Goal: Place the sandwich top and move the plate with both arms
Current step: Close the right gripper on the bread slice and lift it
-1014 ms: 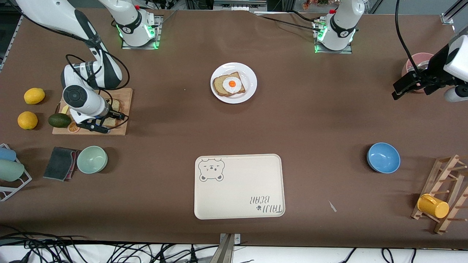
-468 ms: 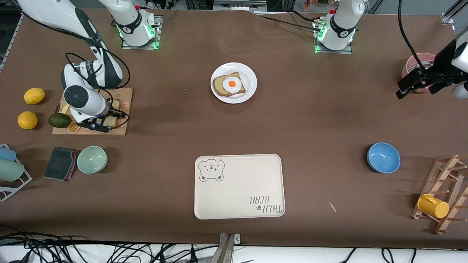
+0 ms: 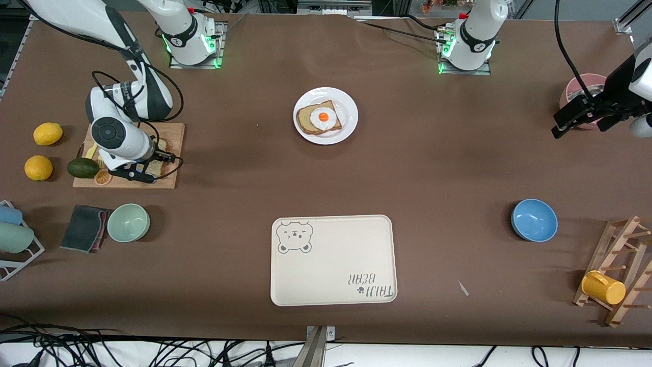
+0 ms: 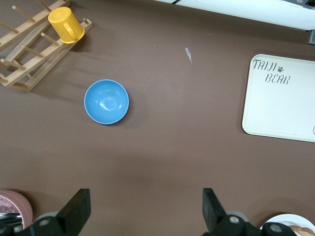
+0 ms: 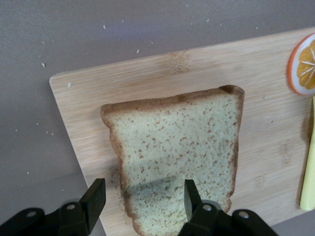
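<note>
— Sandwich top, a pale, brown-flecked bread slice (image 5: 179, 150) with darker crust, lies flat on the pale wooden cutting board (image 5: 162, 73) directly under our right gripper (image 5: 142, 199). What are its fingers doing?

— We see them spread wide, low over the slice, one finger (image 5: 93, 196) near its crust edge and the other above its crumb, gripping nothing. An orange slice (image 5: 304, 64) sits on the same board, toward the gripper's side.

— And our left gripper (image 4: 142, 209)?

— It waits in the air at the left arm's end of the table, fingers wide apart and empty, a blue round bowl (image 4: 106, 102) on the brown table (image 4: 177, 162) below it.

— The small glossy white round plate (image 3: 349, 109)?

— Well apart from both grippers, between the two bases, carrying an egg-topped bread slice (image 3: 320, 120).
</note>
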You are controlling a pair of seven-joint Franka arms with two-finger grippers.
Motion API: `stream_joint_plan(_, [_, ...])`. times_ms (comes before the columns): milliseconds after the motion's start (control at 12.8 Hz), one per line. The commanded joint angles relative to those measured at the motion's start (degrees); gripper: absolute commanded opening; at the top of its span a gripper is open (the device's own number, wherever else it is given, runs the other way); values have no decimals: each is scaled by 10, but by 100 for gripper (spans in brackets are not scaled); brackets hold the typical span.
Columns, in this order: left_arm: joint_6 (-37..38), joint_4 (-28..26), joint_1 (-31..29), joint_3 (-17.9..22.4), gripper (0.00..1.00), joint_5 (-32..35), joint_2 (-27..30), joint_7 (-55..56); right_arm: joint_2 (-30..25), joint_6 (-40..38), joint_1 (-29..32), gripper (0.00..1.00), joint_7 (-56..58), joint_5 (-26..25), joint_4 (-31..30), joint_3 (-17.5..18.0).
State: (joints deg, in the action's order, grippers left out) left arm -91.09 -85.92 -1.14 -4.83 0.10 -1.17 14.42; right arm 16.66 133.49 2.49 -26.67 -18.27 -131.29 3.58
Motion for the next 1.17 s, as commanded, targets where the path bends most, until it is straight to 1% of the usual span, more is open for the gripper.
stream_joint_plan(0, [5,11,-1,-1,100,-10,-2,3,-7,-5,0,73,-10,2,-5,0])
stream_joint_plan(156, [5,11,-1,-1,100,-10,-2,3,-5,-2,0,71,-11,2,-5,0])
stream_joint_plan(234, [5,11,0,-2,100,-10,-2,3,-4,-2,0,69,-11,2,-5,-1])
stream_joint_plan(312, [5,11,0,-2,100,-10,-2,3,-1,-3,0,65,-11,2,-5,-1])
stream_joint_plan(468, [5,11,-1,0,100,-10,-2,3,3,-3,0,62,-10,2,-5,-1])
stream_joint_plan(624, [5,11,-1,0,100,-10,-2,3,8,0,0,62,-11,2,-5,-1])
stream_joint_plan(702, [5,11,0,1,100,-10,-2,3,10,0,0,58,-10,2,-5,0])
stream_joint_plan(858, [6,11,-1,1,100,-10,-2,3,14,7,0,57,-9,2,-5,0])
stream_joint_plan(936, [5,11,-1,1,100,-10,-2,3,16,10,0,53,-9,2,-5,0])
stream_joint_plan(1092, [6,11,-1,1,100,-10,-2,3,16,9,0,41,-9,2,-5,0])
